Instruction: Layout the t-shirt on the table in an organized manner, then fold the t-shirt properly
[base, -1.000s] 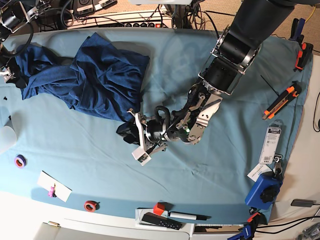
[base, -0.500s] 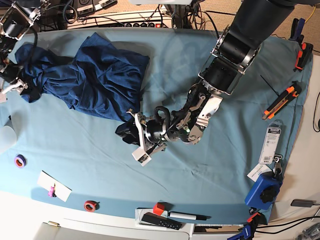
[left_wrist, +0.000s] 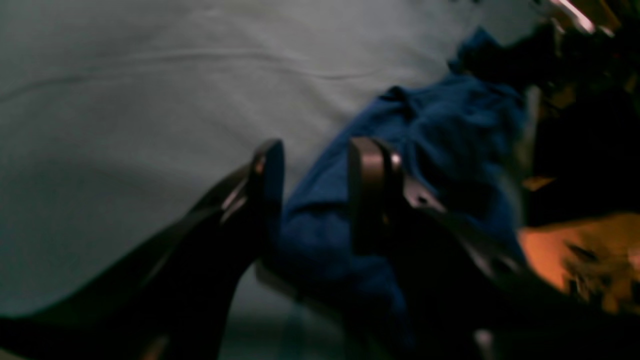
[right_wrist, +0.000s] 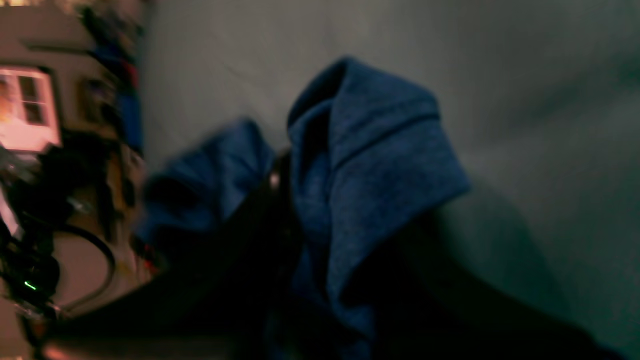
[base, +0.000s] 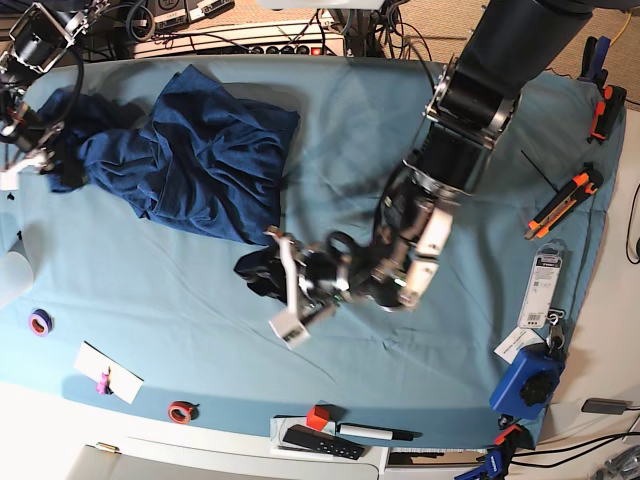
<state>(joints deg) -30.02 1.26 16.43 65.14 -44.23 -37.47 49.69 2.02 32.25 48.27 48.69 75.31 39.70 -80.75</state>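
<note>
- The t-shirt (base: 205, 150) is a dark navy heathered knit, bunched and creased rather than spread flat, lying on the far left part of the table (base: 340, 130).
- Its long axis runs from the left edge slantwise down toward the middle, where a dark corner trails off.
- The left gripper (base: 283, 285) sits at that corner, fingers (left_wrist: 367, 195) partly apart and empty with blue cloth behind them.
- The right gripper (base: 35, 150) has closed on a fold of fabric at the shirt's left end.
</note>
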